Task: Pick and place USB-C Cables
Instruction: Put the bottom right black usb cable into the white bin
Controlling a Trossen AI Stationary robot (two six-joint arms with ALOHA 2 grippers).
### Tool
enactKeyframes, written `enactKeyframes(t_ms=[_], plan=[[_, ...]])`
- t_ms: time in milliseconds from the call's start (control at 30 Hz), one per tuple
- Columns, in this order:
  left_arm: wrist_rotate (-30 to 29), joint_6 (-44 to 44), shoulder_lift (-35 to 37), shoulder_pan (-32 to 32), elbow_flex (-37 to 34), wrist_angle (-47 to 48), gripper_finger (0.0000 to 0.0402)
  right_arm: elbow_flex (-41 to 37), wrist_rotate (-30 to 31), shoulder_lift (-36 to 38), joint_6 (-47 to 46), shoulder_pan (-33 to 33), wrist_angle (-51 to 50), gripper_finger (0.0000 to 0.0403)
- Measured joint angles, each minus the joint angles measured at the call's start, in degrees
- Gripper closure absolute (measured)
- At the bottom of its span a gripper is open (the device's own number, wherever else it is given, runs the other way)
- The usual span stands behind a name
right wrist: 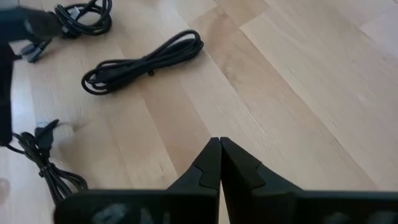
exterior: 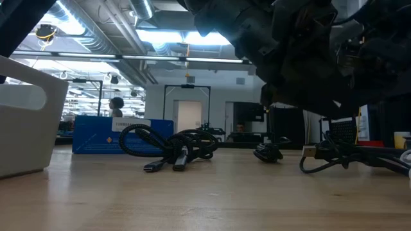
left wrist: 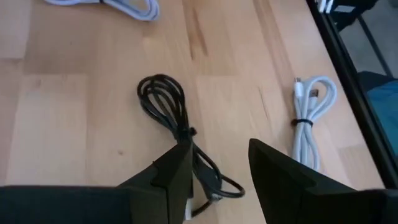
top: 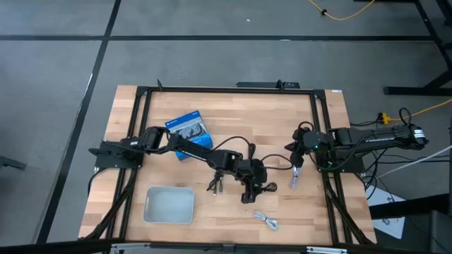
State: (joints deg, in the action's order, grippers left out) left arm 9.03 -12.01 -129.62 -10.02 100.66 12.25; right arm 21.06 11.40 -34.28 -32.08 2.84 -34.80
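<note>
The left gripper (left wrist: 217, 177) hangs over the table's middle with jaws parted, holding nothing; a black cable (left wrist: 177, 127) lies directly beneath and between its fingers (left wrist: 177, 171). Just to the right lies a white cable (left wrist: 311, 115), and a second white cable (top: 267, 221) rests nearer the front edge. A black cable bundle (top: 216, 182) sits left of the gripper, and another black cable (right wrist: 143, 62) lies farther back. The right gripper (right wrist: 220, 163) waits at the table's right side, jaws closed and empty. A white bin (top: 169, 205) stands front-left; a blue box (top: 189, 129) lies far-left.
</note>
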Motion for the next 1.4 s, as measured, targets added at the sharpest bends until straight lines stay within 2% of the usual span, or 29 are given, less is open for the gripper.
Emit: enactKeyframes(t_ms=[333,633,933,1100,1233,1400], plan=[[-1.16,-2.87,-0.50,-0.45,0.02,-0.17,0.0250,0.00,-0.04,0.00,-0.72,0.00,-1.17,0.0395],[-7.73,-3.14,-2.89,-1.60,0.09,0.43,0.0250,0.00,-0.53,0.02,-0.75,0.02,-1.38,0.0395],[-7.92,-4.41,-3.13,-2.48,0.00,5.20,0.0253,0.00,-0.96,0.02,-0.73,0.02,-1.47,0.0395],[-8.05,-4.39,-3.13,-2.49,0.00,5.31,0.0290,0.00,-0.96,0.02,-0.72,0.02,-1.47,0.0395],[-8.08,-3.36,-3.13,-2.49,0.00,5.20,0.0367,0.00,-0.97,0.02,-0.72,0.02,-1.47,0.0395],[-9.37,2.17,-0.67,-2.53,3.45,9.53,0.0376,0.00,-1.11,0.01,-0.86,0.02,-1.52,0.0395]])
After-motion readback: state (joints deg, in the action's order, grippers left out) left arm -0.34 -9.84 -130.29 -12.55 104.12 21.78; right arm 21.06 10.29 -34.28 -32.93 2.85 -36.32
